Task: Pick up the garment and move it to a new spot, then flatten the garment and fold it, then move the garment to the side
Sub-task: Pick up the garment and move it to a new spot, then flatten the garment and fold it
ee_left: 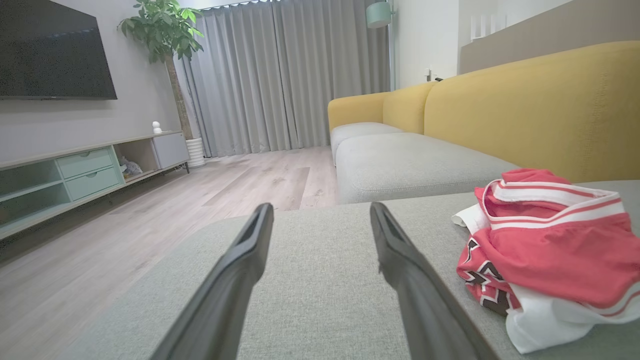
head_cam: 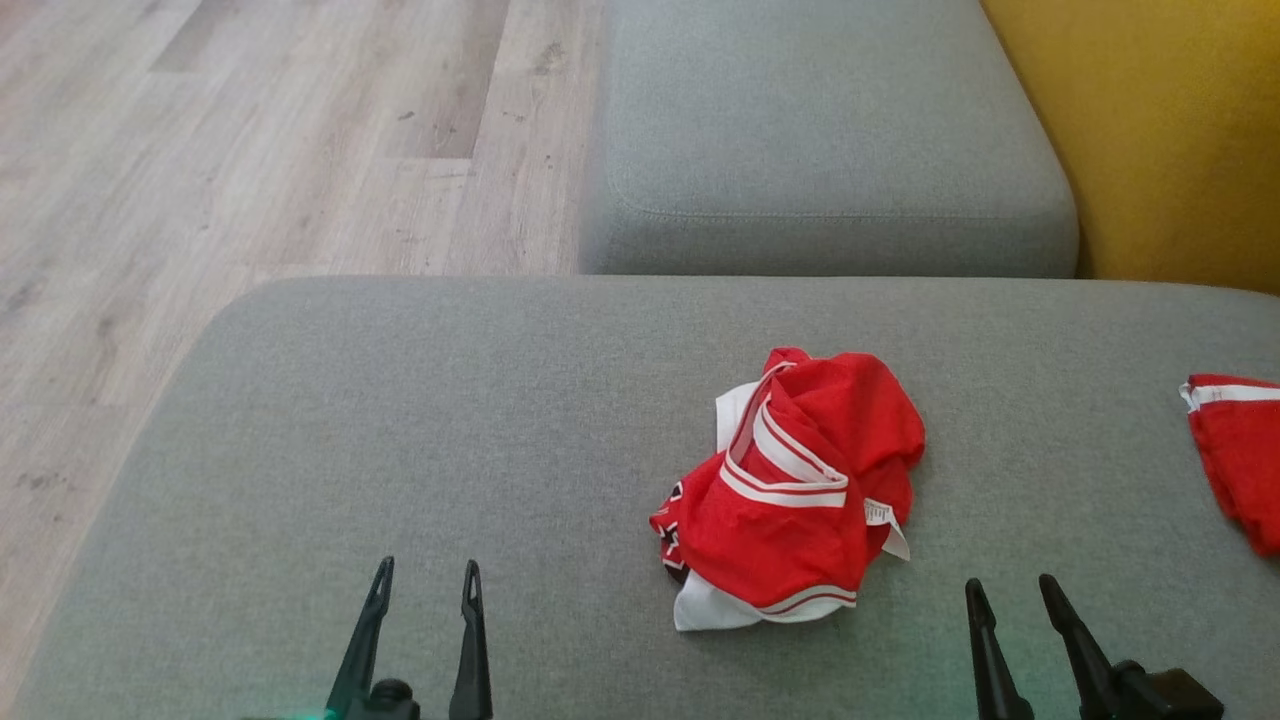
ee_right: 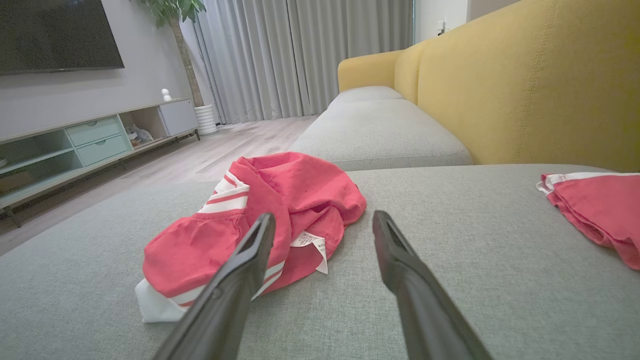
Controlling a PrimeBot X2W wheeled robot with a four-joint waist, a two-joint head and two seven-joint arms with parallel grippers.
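Note:
A red garment with white stripes and a white trim lies crumpled in a heap on the grey sofa seat. The left wrist view has the garment at its right, and the right wrist view has the garment at centre left. My left gripper stands open near the seat's front edge, well left of the heap, with nothing between its fingers. My right gripper is open too, just right of the heap and a little nearer than it, fingers empty.
A second red piece with a white band lies at the seat's right edge, and it also shows as a red piece. A grey ottoman cushion lies beyond, the yellow backrest at right, wooden floor at left.

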